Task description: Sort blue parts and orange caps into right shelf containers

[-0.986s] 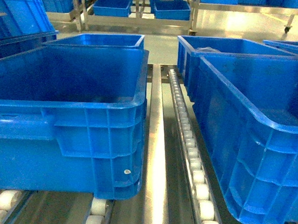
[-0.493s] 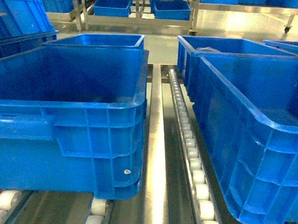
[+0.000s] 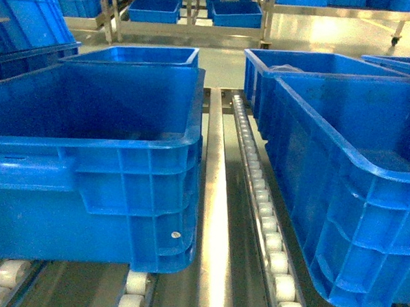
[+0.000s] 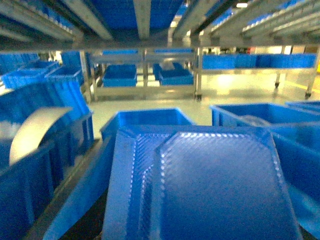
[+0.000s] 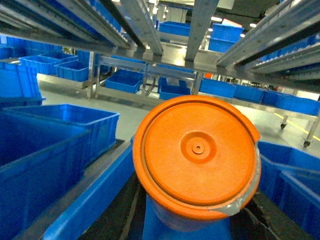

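Comparing the head view with the frames of the last second finds no visible change: crates, track and rails lie as they did, and neither arm has entered that view. I judge the sorting to be in the carry stage, with nothing yet released.

Left side: a large bright blue ribbed plastic crate [image 3: 88, 147] fills the near left, and a second blue crate [image 3: 134, 53] stands close behind it. The left wrist view is filled by a flat, squarish, dark blue textured plastic part [image 4: 210, 185], held close under the camera above the crates. The left gripper is hidden, so I cannot tell how its jaws stand.

Centre: a polished steel rail [image 3: 213, 195] and a line of white plastic rollers [image 3: 258, 191] run between the two crate rows. This lane is the only bare gap, and it is narrow.

Right side: the right shelf containers, a near blue open-topped crate [image 3: 342, 154] and a far one [image 3: 320, 60], stand end to end with thick rolled rims. What the near one holds is hidden by its wall. The right wrist view shows a round orange plastic cap [image 5: 197, 150] filling the frame, above a blue crate edge. Dark shapes [image 5: 272, 220] beside it may belong to the right gripper, and the jaws very likely clasp the cap.

Overhead, grey metal shelf rails [image 5: 150, 30] cross both wrist views, so lifting room appears limited. Any lowering must clear the rolled rims.
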You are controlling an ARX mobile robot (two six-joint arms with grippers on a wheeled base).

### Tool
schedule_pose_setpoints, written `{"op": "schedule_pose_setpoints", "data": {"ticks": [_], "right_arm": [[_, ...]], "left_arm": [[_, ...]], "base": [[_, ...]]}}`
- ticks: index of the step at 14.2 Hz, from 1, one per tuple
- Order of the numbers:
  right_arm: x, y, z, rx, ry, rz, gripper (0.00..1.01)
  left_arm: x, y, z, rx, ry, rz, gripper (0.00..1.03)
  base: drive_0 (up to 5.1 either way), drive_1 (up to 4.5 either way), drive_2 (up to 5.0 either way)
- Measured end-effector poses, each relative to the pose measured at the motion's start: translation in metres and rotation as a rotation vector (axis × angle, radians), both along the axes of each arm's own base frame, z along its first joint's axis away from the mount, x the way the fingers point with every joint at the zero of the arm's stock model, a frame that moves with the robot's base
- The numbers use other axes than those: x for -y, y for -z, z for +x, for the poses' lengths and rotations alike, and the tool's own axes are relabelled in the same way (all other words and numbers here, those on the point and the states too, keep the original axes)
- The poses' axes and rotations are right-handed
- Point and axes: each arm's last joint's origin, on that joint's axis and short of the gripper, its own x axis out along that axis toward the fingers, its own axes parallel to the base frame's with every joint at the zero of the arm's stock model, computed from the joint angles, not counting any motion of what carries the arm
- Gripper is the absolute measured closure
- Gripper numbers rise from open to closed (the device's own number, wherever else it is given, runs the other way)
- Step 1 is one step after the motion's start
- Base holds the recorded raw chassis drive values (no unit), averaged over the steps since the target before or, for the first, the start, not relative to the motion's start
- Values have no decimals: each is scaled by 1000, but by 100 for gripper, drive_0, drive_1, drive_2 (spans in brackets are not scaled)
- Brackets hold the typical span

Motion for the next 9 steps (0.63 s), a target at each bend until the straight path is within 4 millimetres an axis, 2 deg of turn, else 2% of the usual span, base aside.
{"op": "schedule_pose_setpoints", "data": {"ticks": [1, 2, 3, 5, 6, 7, 9], "right_arm": [[3, -24, 33, 24, -5, -6, 61], [4, -37, 71, -14, -6, -8, 61], [7, -33, 111, -87, 25, -4, 61], [9, 1, 172, -274, 100, 9, 61], [8, 14, 185, -321, 113, 12, 52], [5, 13, 185, -312, 126, 12, 41], [1, -3, 180, -253, 121, 14, 14]], "left_arm": [[0, -29, 33, 79, -1, -12, 60], [0, -49, 72, 95, -12, -42, 60], [4, -49, 113, 15, -22, -41, 60], [16, -29, 173, -160, -20, -31, 60], [20, -28, 184, -165, -16, -40, 59], [20, -36, 183, -126, -20, -44, 45], [21, -50, 175, -74, -6, -60, 18]], "base": [[0, 0, 0], [0, 0, 0], [0, 0, 0], [0, 0, 0], [0, 0, 0], [0, 0, 0], [0, 0, 0]]}}
